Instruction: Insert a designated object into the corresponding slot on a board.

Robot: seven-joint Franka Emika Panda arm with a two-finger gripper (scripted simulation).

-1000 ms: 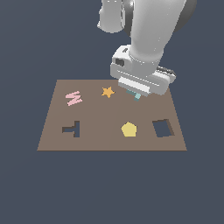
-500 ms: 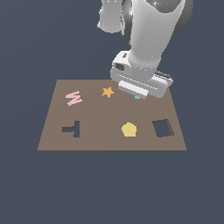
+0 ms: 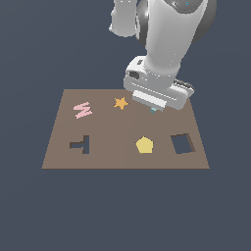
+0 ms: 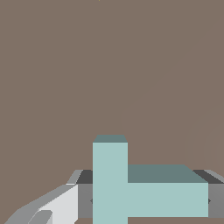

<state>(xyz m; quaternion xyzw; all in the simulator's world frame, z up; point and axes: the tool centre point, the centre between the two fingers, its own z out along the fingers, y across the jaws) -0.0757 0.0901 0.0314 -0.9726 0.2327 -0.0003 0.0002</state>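
T-block [image 3: 154, 109] mostly hidden behind gripper [image 3: 155, 107] in exterior view; cut off at wrist view's edge. Fingers [image 4: 65, 203] partly cropped. Arm top out of frame.

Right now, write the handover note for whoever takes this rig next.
Gripper: shut on the teal T-block, still resting on the far side of the board; only a sliver of teal shows in the exterior view.
T-shaped slot: empty, near the board's front edge, toward the exterior view's left.
Done: block gripped.
Left: carry it to the slot, line it up with the sideways T, lower it in, release.
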